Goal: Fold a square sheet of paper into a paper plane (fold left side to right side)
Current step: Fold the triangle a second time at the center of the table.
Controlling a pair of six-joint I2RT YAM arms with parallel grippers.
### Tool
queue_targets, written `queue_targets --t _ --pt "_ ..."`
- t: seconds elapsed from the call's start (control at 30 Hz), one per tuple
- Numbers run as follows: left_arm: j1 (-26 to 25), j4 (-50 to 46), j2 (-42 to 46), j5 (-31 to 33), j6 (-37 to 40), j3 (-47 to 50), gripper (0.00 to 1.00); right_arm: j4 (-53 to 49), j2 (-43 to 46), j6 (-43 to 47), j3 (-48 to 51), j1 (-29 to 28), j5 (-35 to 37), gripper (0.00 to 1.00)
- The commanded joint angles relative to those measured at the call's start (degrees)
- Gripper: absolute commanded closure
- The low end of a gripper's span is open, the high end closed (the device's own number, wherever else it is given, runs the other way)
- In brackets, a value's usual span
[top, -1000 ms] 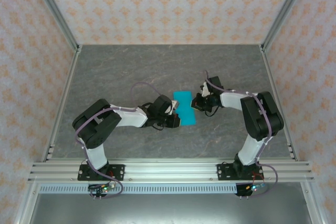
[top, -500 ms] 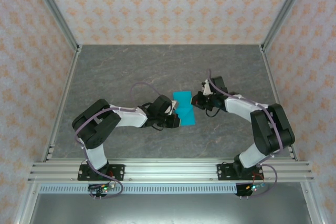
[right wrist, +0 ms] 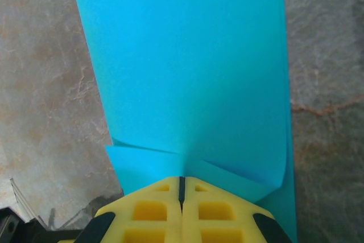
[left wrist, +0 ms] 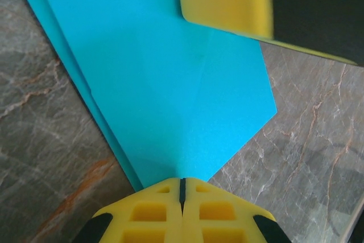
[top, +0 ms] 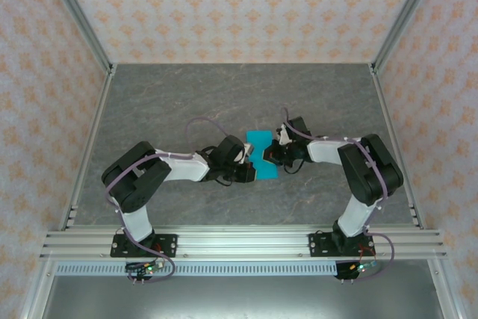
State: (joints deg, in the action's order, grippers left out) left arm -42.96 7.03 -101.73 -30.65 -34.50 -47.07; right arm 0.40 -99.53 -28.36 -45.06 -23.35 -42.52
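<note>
Paper [top: 261,141] between left pincer [left wrist: 182,192], right pincer [right wrist: 182,189]

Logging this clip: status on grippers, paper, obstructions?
Left gripper shut, tip on paper's corner. Right gripper shut, tip on opposite side. Paper part-folded, on table. No obstruction seen.

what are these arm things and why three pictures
Two black-and-white robot arms are bolted at the near edge of a grey marbled table. The wide picture comes from a camera above and behind them; the two close-ups come from cameras on each wrist, looking along yellow fingers. Between the arms lies a partly folded sheet of thin cyan-blue paper. The left gripper and right gripper are both shut, tips meeting the paper; whether pinching or pressing, I cannot tell.
</note>
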Motion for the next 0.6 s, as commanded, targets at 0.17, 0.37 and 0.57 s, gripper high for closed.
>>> queue_targets --t 0.17,0.37,0.57 --pt "0.33 -6.36 4.4 -0.51 2.12 -5.09 0.97 -5.83 -1.43 1.97 -1.46 -0.14 4.87 1.0" --pt "0.33 -7.99 -0.04 -2.32 3.56 -9.8 0.98 -6.7 -1.46 2.08 -1.43 -0.14 5.04 1.0" --pt "0.68 -8.89 -3.53 -2.43 5.67 -12.12 0.98 -7.0 -1.3 2.17 -1.53 -0.12 4.72 1.0"
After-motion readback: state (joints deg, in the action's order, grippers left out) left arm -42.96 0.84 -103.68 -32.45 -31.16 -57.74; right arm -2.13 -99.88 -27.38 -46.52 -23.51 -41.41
